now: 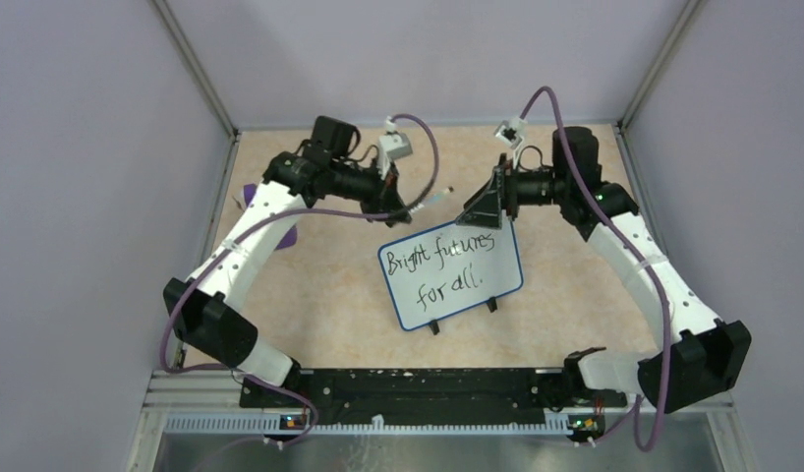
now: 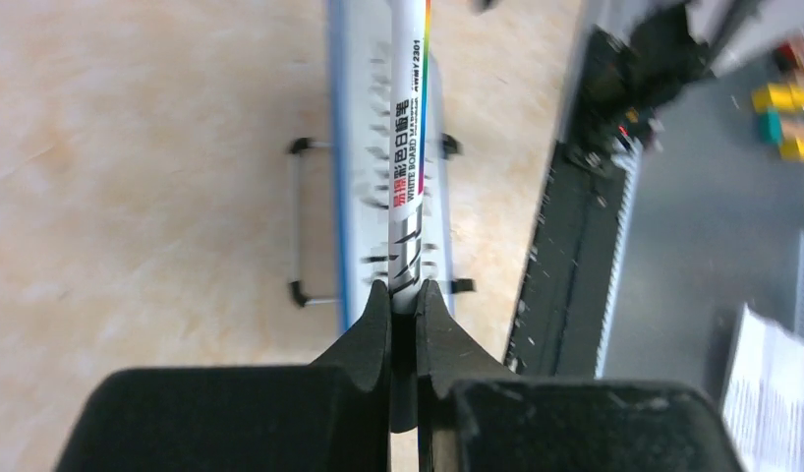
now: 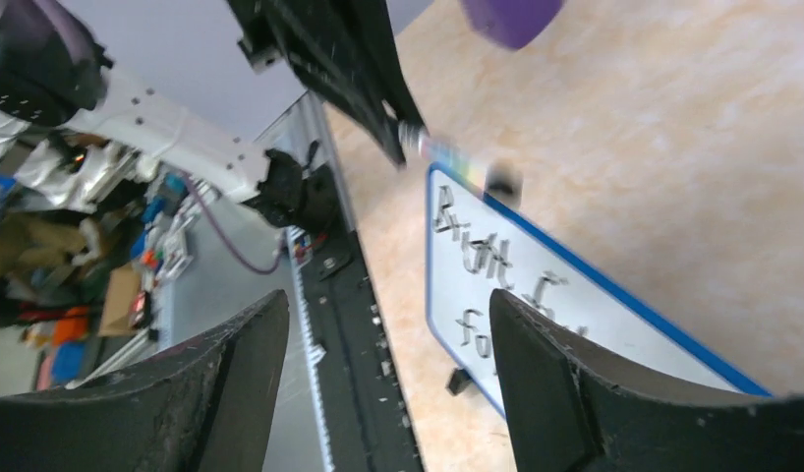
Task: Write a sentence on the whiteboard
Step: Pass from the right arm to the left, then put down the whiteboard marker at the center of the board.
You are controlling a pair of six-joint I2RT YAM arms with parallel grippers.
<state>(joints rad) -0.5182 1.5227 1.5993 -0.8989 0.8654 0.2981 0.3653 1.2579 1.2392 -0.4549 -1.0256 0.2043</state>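
Observation:
The whiteboard (image 1: 477, 285), white with a thin blue frame and two small black feet, stands tilted at the middle of the table. The sentence (image 1: 439, 267) in black marker reads "Bright futures for all." in two lines. My left gripper (image 1: 410, 205) is shut on a white marker (image 1: 435, 197) with a rainbow stripe, just above the board's upper left corner. The left wrist view shows the marker (image 2: 410, 147) clamped at its end between the jaws of my left gripper (image 2: 405, 295), above the board's edge (image 2: 341, 197). My right gripper (image 3: 388, 305) stands open and empty over the board (image 3: 614, 324).
A purple wedge-shaped piece (image 1: 249, 195) lies at the left, partly under the left arm. A black base rail (image 1: 408, 388) runs along the near edge. Grey walls enclose the tan table (image 1: 319, 315) on three sides.

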